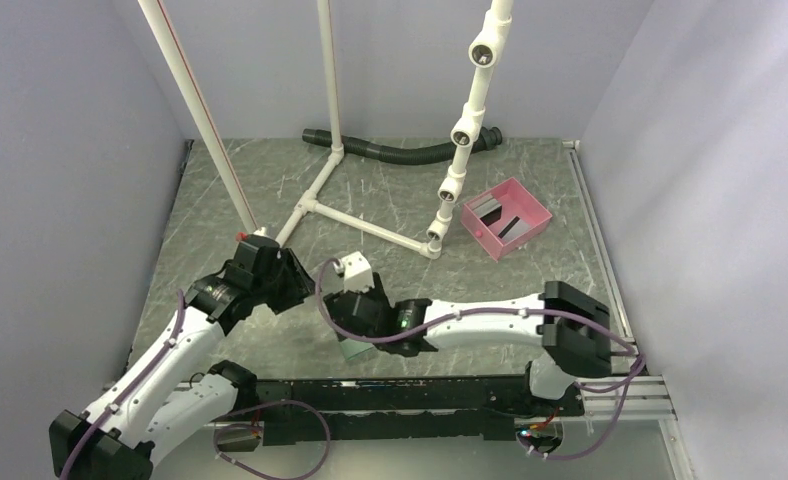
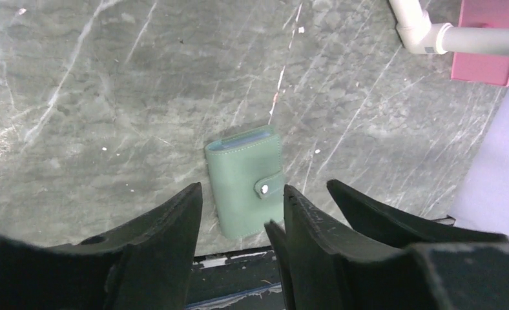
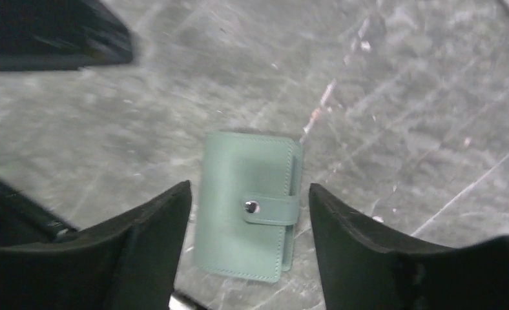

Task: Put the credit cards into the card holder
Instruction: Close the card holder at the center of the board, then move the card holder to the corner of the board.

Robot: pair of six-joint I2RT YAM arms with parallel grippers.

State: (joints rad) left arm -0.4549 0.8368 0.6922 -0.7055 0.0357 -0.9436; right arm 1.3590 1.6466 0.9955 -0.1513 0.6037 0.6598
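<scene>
- While both grippers hang over it, the card holder [image 3: 249, 203] lies flat on the table [image 2: 110, 97]. It is folded shut, with its strap fastened by a metal snap [image 3: 252, 206].
- Right gripper [image 3: 250, 186]: fingers spread apart, gripping nothing. In its wrist view the card holder sits below the gap between the two fingers. A strip of table shows on either side, and neither fingertip is seen touching it.
- Left gripper [image 2: 243, 189]: fingers likewise apart, nothing clamped. The card holder lies just ahead of and below the tips. Its near corner is hidden behind the right-hand finger [image 2: 310, 226].
- A further black shape [image 2: 374, 206] stands just beside that finger on its outer side. Cannot tell from this view what it belongs to.
- The card holder's edge farthest from the left gripper shows a pale blue lining. Cannot tell whether any card sits inside.
- Overhead view: the two grippers are close together. A pale green sliver of the card holder peeks out beneath the right gripper, on the side toward the arm bases.
- Credit cards [image 1: 488, 208]: grey and dark flat pieces lying in the pink tray [image 1: 525, 237]. They are well apart from both grippers, off beyond the right gripper and past the white pipe frame [image 1: 370, 228].
- Black hose [image 1: 400, 153] lies farther out than the pipe frame, well away from either gripper.
</scene>
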